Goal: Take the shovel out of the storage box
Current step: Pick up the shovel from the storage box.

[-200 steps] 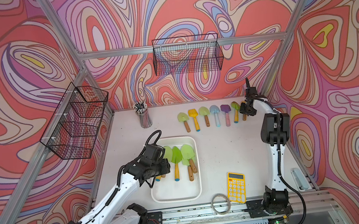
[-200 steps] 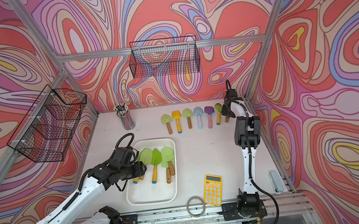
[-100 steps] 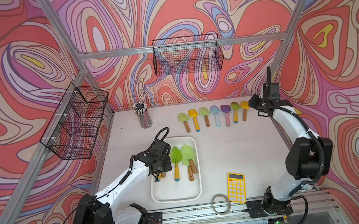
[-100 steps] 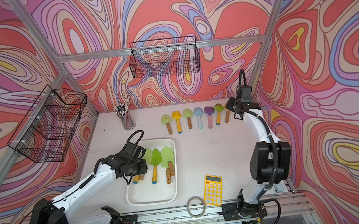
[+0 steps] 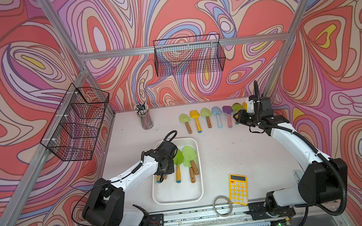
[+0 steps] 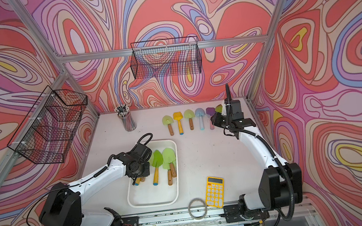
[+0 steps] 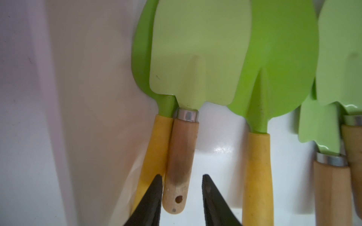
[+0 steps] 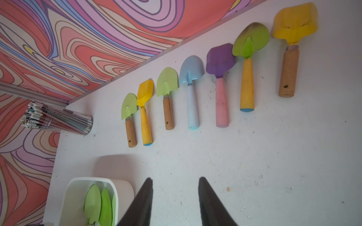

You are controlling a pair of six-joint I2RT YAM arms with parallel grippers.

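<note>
As left pincer (image 7: 182,176) narrowed, shovel (image 7: 195,58) handle sits between.

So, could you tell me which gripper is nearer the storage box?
Left. The left gripper is inside the storage box; the right gripper is off by the far shovel row.

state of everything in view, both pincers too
storage box, holds five green shovels lying down
left pincer, open, straddling wooden-handled shovel
right pincer, open, empty, above table
row of shovels, seven lying flat on table
pencil cup, upright, full
calculator, face up
tape ring, lying flat
</note>
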